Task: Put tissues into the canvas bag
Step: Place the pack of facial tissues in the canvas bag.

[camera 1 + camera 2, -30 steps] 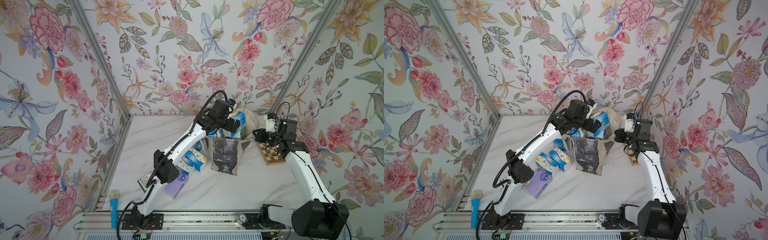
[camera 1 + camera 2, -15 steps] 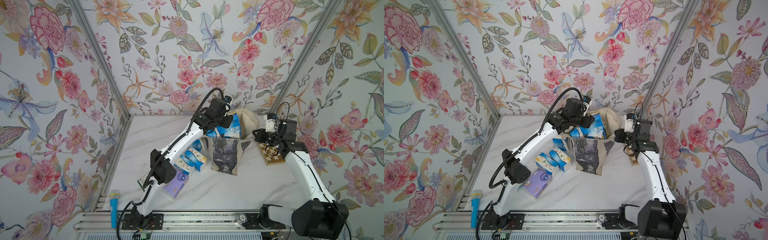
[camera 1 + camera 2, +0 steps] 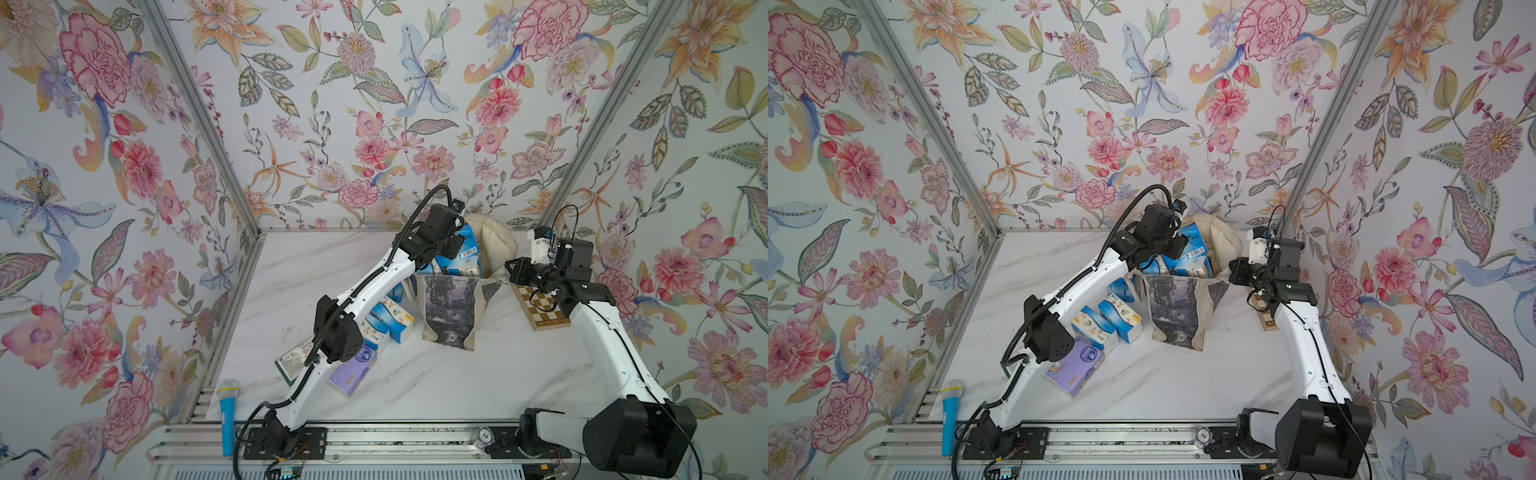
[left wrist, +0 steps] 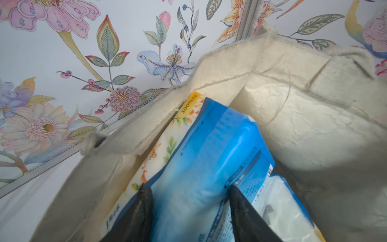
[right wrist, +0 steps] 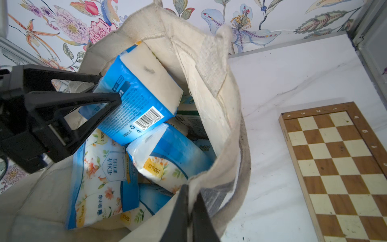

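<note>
Blue tissue pack (image 5: pixel 142 98) sits clamped in the left gripper (image 5: pixel 110 89), atop other packs (image 5: pixel 100 174) inside the canvas bag (image 5: pixel 211 90). The right gripper (image 5: pixel 190 191) pinches the bag's rim.

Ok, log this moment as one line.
left gripper: shut on blue pack, in canvas bag mouth | right gripper: shut on bag rim | loose packs: several on table

Blue-white tissue packs (image 5: pixel 100 174) inside canvas bag (image 5: pixel 209 88)

Blue toy microphone (image 3: pixel 227 409); wooden chessboard (image 3: pixel 538 311) on marble tabletop (image 3: pixel 324 266)
</note>
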You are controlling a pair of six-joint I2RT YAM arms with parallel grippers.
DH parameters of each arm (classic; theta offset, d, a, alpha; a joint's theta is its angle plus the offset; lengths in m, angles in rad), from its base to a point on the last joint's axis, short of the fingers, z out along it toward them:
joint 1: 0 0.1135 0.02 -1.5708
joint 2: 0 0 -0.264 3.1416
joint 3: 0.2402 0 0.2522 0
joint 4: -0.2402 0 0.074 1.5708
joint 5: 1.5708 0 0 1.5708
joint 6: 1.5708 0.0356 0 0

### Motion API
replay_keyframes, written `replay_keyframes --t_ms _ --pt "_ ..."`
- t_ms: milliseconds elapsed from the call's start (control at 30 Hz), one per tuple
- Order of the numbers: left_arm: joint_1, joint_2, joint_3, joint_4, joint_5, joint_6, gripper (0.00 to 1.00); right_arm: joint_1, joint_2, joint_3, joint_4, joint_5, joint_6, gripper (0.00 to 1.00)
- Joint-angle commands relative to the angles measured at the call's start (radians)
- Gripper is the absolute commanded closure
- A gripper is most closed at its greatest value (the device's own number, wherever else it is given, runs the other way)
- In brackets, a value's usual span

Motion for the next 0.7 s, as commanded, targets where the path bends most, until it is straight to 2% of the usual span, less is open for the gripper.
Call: replay_keyframes --t_ms 0,133,267,400,533,667 --pt "0.007 0.053 0.016 -0.014 -0.062 0.035 0.4 -0.008 0.001 -0.004 0.04 -0.006 -0.001 0.92" --pt "0.008 0.091 0.019 0.009 -0.079 0.042 0.34 -0.007 0.004 -0.001 0.04 -0.007 0.002 0.92" --pt "0.008 0.125 0.02 0.013 -0.08 0.04 0.23 -0.009 0.001 -0.002 0.04 -0.004 0.002 0.92" --pt "0.007 0.133 0.03 0.004 -0.057 0.029 0.2 -0.011 -0.001 -0.003 0.04 -0.006 0.002 0.92" --pt "0.008 0.057 0.019 0.017 -0.047 0.026 0.14 -0.012 -0.009 -0.004 0.04 -0.007 0.002 0.92" --pt "0.008 -0.095 -0.05 0.061 -0.023 0.039 0.12 -0.014 -0.015 -0.007 0.04 -0.011 0.002 0.92"
